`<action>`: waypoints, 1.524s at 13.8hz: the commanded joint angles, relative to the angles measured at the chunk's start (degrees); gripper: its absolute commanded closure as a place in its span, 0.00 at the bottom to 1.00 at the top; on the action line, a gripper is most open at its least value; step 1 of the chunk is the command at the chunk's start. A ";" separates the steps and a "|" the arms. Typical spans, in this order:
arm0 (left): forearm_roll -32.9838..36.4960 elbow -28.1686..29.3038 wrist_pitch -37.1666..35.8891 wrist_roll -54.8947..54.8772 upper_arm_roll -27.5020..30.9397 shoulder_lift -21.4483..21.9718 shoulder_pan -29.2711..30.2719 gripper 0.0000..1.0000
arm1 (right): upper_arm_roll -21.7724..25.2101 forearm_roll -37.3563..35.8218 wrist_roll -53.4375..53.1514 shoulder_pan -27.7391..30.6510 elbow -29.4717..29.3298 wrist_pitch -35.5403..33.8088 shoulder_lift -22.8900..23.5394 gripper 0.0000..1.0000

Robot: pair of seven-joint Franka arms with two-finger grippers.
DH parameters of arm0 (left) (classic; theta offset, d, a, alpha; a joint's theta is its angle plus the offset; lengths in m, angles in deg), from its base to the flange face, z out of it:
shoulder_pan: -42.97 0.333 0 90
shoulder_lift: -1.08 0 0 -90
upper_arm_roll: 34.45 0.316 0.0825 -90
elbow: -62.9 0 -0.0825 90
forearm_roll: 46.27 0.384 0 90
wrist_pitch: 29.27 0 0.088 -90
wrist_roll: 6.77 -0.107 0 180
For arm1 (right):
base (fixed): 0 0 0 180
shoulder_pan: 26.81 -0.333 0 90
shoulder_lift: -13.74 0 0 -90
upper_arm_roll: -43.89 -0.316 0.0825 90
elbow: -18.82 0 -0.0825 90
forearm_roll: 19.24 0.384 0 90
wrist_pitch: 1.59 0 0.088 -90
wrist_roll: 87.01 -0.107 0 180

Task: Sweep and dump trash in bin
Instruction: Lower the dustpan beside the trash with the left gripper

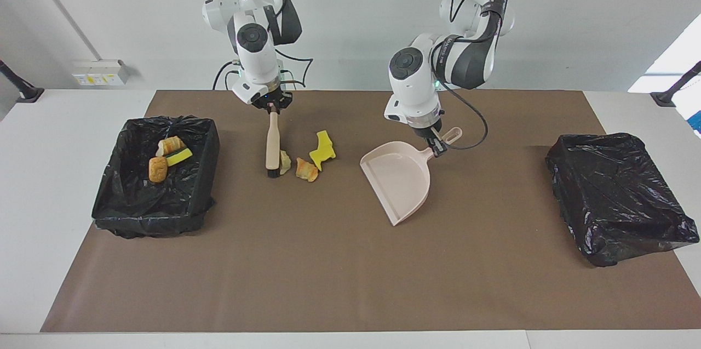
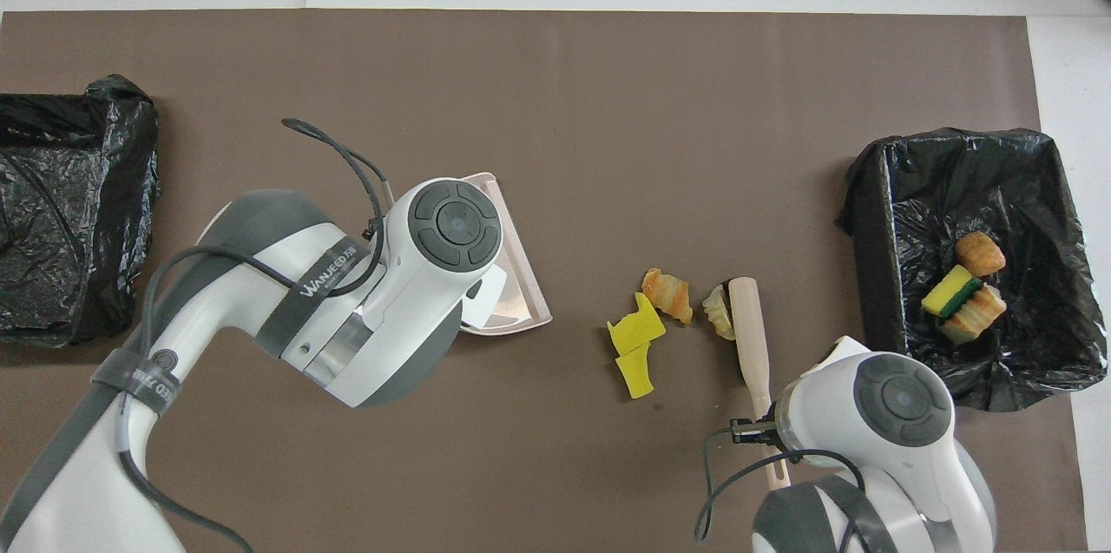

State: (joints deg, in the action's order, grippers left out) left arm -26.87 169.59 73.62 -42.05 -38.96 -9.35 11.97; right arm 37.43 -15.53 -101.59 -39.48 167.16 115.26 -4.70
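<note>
Loose trash lies on the brown mat: yellow sponge pieces (image 1: 322, 150) (image 2: 636, 345), a brown bread lump (image 1: 306, 169) (image 2: 667, 294) and a tan scrap (image 1: 285, 161) (image 2: 717, 310). My right gripper (image 1: 272, 108) is shut on the handle of the beige brush (image 1: 271, 146) (image 2: 748, 336), whose bristle end stands on the mat against the tan scrap. My left gripper (image 1: 432, 146) is shut on the handle of the beige dustpan (image 1: 398, 179) (image 2: 521, 292). The dustpan's open mouth faces the trash, a short gap away. In the overhead view the left wrist hides most of the pan.
A black-lined bin (image 1: 109, 184) (image 2: 877, 188) at the right arm's end holds two bread lumps (image 1: 157, 169) and a green-topped sponge (image 1: 179, 156). A second black-lined bin (image 1: 613, 195) (image 2: 69, 214) stands at the left arm's end.
</note>
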 commanded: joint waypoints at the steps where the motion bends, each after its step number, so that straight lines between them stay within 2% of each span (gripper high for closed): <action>1: 3.87 8.17 2.82 -2.07 0.47 4.27 -6.76 1.00 | -0.22 1.74 2.02 0.28 -0.60 0.31 0.51 1.00; 5: 4.33 10.56 5.20 -1.99 0.38 5.41 -9.86 1.00 | -0.22 4.73 1.58 0.19 -0.60 0.58 0.51 1.00; 9: 4.33 12.14 8.81 -1.99 0.38 5.59 -9.86 1.00 | -0.39 4.99 0.78 -2.79 -0.60 -0.21 -0.02 1.00; 12: 4.24 13.98 10.12 -1.90 0.38 6.55 -9.78 1.00 | -0.39 10.96 1.31 -5.43 -0.77 0.66 0.33 1.00; 15: 4.24 15.39 11.27 -1.90 0.38 7.08 -9.25 1.00 | -0.48 15.16 -1.23 -8.86 -1.82 5.30 4.98 1.00; 18: 4.16 17.76 15.65 -1.98 0.30 7.61 -8.03 1.00 | -0.92 19.49 -6.92 -14.47 -7.00 7.34 10.16 1.00; 21: 4.07 18.12 16.55 -2.07 0.30 7.61 -7.58 1.00 | -0.92 26.84 -4.52 -17.47 -10.43 7.35 11.76 1.00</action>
State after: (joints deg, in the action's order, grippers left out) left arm -23.18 185.21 88.19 -43.27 -38.40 -3.54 3.76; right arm 36.66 6.81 -108.30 -56.47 159.30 123.06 5.27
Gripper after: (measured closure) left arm 0.687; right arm 0.740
